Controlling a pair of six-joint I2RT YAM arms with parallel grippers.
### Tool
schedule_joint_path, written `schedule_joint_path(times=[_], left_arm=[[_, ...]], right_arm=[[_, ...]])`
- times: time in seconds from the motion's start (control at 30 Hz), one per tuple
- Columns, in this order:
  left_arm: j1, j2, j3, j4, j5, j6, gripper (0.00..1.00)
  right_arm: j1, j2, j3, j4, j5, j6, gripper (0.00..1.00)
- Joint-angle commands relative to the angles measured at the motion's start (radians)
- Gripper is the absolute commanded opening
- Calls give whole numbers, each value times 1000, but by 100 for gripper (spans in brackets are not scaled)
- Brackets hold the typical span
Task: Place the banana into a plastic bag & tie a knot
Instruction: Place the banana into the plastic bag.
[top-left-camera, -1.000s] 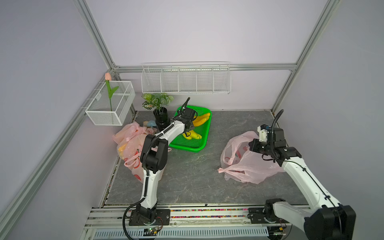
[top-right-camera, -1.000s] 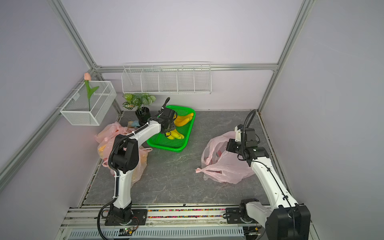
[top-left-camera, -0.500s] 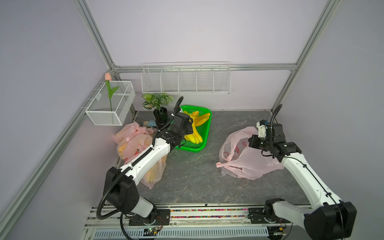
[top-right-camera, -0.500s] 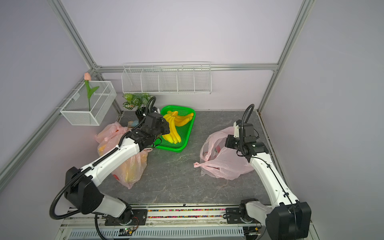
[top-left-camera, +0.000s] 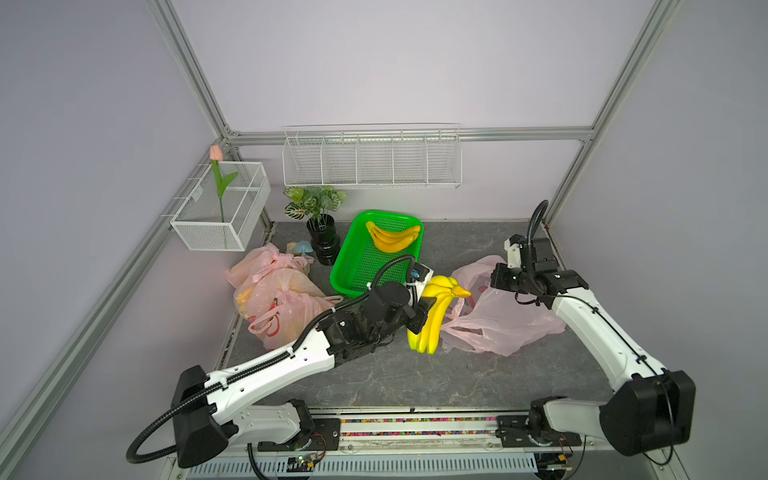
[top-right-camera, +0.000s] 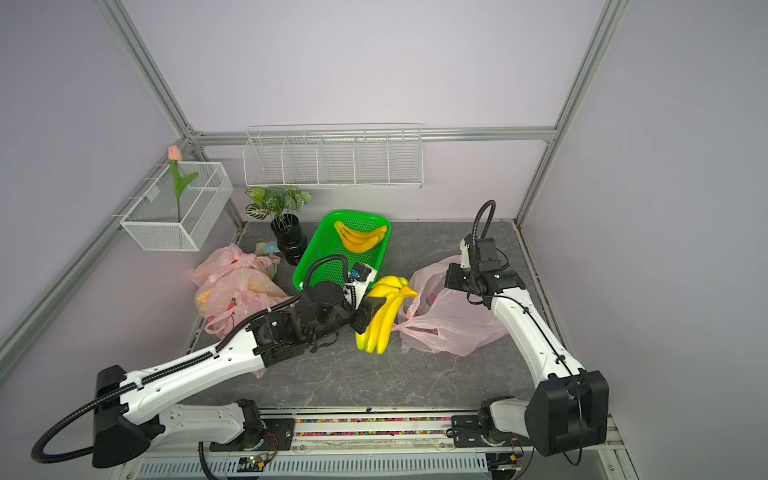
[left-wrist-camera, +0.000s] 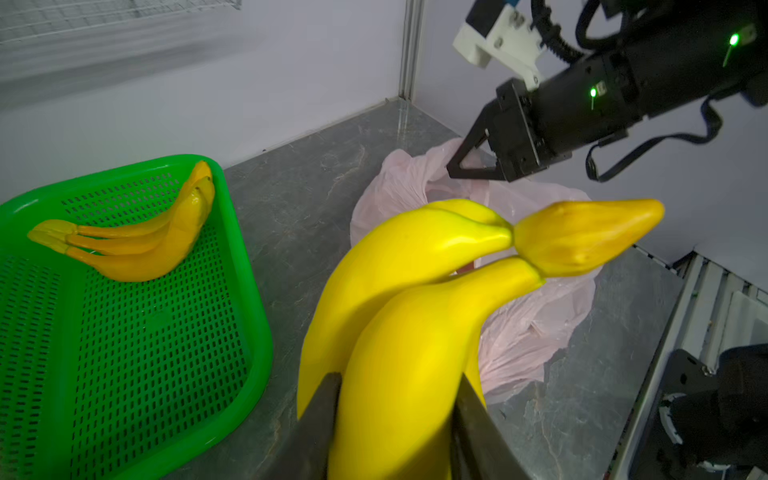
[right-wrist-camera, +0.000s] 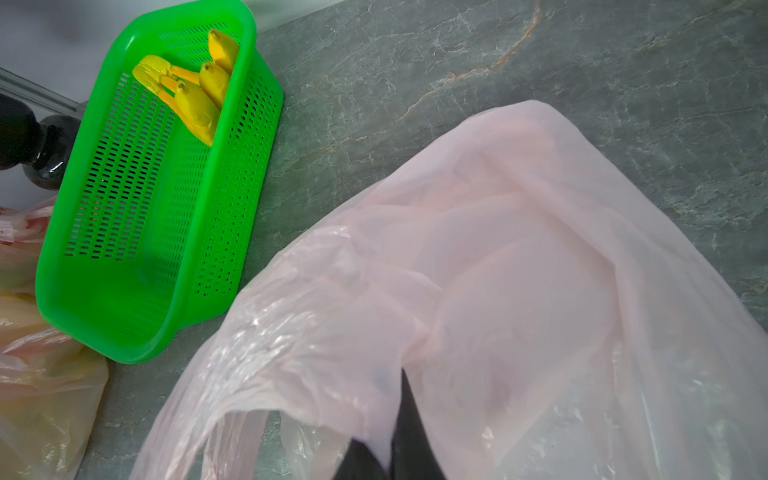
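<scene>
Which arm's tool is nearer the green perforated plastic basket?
Left. The left tool, gripping the yellow banana bunch, hangs just off a corner of the green basket; the right tool, pinching the pink plastic bag, sits farther away.

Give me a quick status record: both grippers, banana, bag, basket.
left gripper: shut on banana bunch, stem end beside the bag mouth
right gripper: shut on bag rim, holding it up
bag: pink, lying on the table, mouth toward the banana bunch
banana bunch in bag: not yet
knot: not tied
basket: green, holds a second bunch
filled bags: beside the basket, on the left arm's side
</scene>
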Motion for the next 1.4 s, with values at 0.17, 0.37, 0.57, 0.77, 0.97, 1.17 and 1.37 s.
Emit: schedule_joint_path(times=[0.17, 0.37, 0.57, 0.77, 0.97, 1.17, 1.37], left_arm=[[-63, 173, 120, -49, -41, 72, 7], [-62, 315, 245, -191, -221, -10, 7], [-37, 435, 333, -304, -340, -55, 7], [-57, 232, 193, -167, -300, 26, 6], [-114, 124, 93, -114, -299, 39, 6], [-183, 140, 112, -53, -258, 24, 6], [-200, 220, 141, 34, -164, 12, 6]], right_arm=[[48, 13, 22, 9, 10, 15, 7], [53, 6, 7, 13, 5, 12, 7], [54, 1, -11, 14, -9, 4, 7], [54, 16, -6, 19, 23, -8, 7], [56, 40, 21, 31, 40, 9, 7], [74, 49, 25, 43, 46, 21, 7], [74, 47, 13, 56, 34, 30, 7]])
